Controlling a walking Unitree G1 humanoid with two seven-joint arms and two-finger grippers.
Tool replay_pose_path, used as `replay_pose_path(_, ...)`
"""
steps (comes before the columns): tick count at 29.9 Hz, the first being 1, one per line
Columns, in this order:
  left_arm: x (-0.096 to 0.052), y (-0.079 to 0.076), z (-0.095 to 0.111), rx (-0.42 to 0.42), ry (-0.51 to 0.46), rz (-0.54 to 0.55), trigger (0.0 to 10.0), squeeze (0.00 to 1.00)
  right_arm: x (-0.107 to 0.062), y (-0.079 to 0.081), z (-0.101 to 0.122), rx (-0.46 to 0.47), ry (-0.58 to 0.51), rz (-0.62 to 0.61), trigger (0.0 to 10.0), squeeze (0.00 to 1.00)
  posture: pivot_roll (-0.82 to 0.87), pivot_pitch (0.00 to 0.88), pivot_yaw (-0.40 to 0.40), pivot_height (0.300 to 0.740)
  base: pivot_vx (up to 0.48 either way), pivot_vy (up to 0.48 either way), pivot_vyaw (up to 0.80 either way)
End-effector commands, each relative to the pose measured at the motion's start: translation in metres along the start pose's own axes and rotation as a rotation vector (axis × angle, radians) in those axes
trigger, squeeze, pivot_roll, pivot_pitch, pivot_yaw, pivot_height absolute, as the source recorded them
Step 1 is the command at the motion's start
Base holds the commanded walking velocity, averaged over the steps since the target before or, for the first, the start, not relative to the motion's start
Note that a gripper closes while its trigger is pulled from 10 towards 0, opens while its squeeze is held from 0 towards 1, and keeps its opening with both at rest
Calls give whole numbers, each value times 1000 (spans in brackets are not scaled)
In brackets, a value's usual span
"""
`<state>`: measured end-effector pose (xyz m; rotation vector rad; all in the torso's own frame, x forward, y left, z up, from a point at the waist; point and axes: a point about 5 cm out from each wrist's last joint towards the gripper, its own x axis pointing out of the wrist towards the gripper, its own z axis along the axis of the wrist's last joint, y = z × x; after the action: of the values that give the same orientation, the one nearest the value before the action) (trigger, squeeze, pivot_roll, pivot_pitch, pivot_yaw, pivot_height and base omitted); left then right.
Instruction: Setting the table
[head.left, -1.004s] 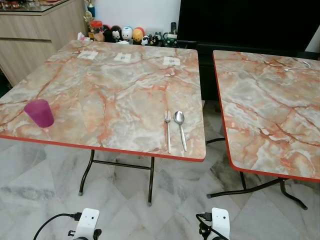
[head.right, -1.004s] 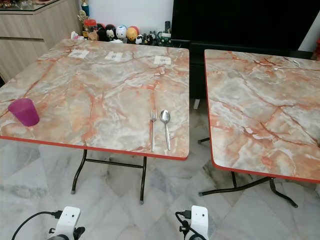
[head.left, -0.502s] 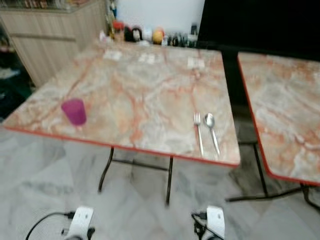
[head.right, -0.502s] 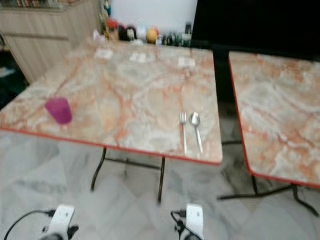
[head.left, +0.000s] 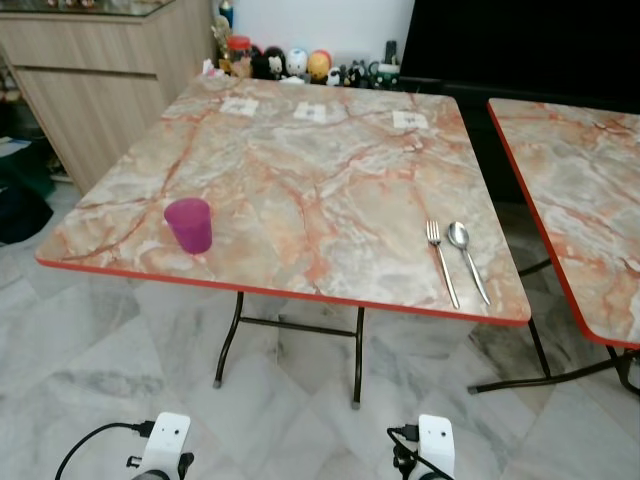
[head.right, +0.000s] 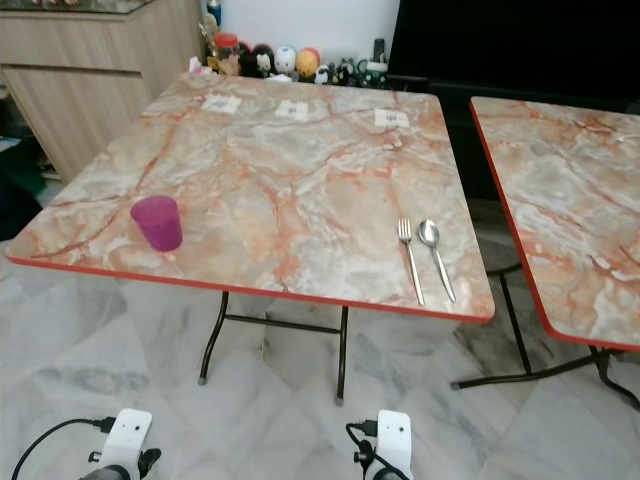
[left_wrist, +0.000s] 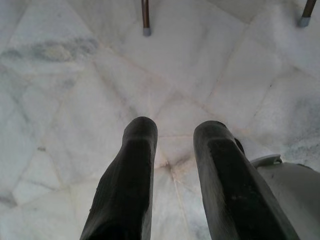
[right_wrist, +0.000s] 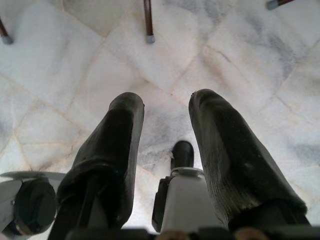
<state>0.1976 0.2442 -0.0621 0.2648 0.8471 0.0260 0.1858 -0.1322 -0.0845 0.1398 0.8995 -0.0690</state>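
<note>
A purple cup stands near the front left corner of a marble-patterned folding table with a red edge. A fork and a spoon lie side by side near the table's front right corner. Both arms hang low over the floor in front of the table. My left gripper is open with nothing between its fingers, pointing at the marble floor. My right gripper is likewise open and empty above the floor.
A second marble table stands to the right across a narrow gap. A wooden cabinet is at the left. Small figurines and jars line the far edge, and three small cards lie on the table's far side. Table legs stand ahead.
The whole view has shifted to the left, so the cup now sits nearer the middle of the picture. The cup, fork and spoon rest where they were on the table.
</note>
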Motion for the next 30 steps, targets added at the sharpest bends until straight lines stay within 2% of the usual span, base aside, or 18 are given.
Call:
replay_pose_path(1, 0, -5, -3, 11, 14, -13, 10000, 0, 0, -4, -1, 6, 3, -14, 10000, 0, 136, 4, -46, 740, 0, -480, 0)
replay_pose_path(8, 0, -5, -3, 25, 12, -13, 10000, 0, -1, -4, -2, 8, 3, -17, 10000, 0, 135, 7, -46, 740, 0, -480, 0)
replay_pose_path(18, 0, -4, -4, 10, 16, -4, 10000, 0, -1, -5, -1, 10, -13, -27, 10000, 0, 135, 7, -46, 740, 0, 0, 0)
replay_pose_path(22, -1, -5, -4, 7, 15, -9, 10000, 0, -1, -6, 4, -2, -73, -46, 10000, 0, 123, 7, -48, 740, 0, 0, 0)
replay_pose_path(25, -1, -5, -5, 5, 16, -10, 10000, 0, -3, -12, 8, -28, -138, -163, 10000, 0, 120, 3, -55, 740, 0, 0, 0)
replay_pose_path(28, -1, -5, -5, 2, 17, -6, 10000, 0, -7, -16, 7, 52, -184, -262, 10000, 0, 109, 0, -61, 740, 0, 0, 0)
replay_pose_path(30, -1, -6, -6, 3, 17, -7, 10000, 0, -7, -49, 33, 77, -277, -329, 10000, 0, 101, 0, -62, 740, 0, 0, 0)
